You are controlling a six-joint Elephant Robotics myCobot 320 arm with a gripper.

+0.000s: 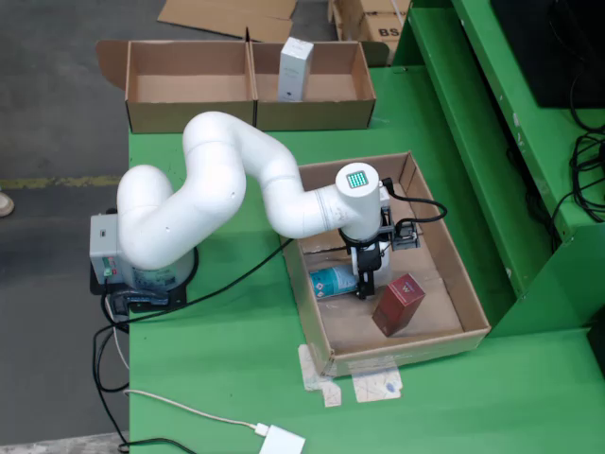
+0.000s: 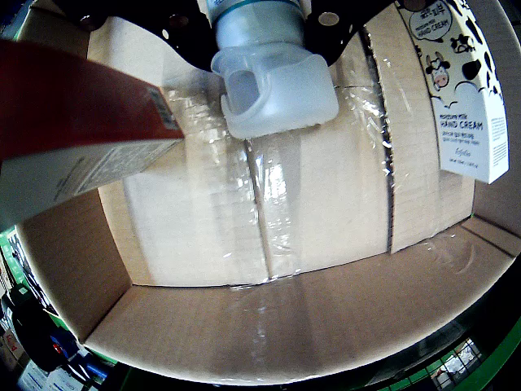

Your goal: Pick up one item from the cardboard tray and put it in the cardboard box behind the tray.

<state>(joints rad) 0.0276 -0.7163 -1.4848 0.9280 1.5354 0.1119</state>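
While bottle (image 2: 273, 77) is held clamped in end effector (image 1: 365, 284), straight lift advised, red box (image 1: 398, 304) at lower right of tray (image 1: 468, 284) avoided.

Wrist view first, and there's print to read: the white carton (image 2: 460, 90) at the right, spotted like a cow, says "MOISTURE MILK" in small letters and then "HAND CREAM" in larger ones, with a cartoon cow above the words. Below that runs a cursive line, too small to make out. On the left, the red box (image 2: 77, 134) has a white side panel full of fine print and a barcode at its corner, none of it legible. Over to the fixed view: a cardboard box (image 1: 378, 24) at the top edge shows the black letters "BS", cut off by what stands in front.
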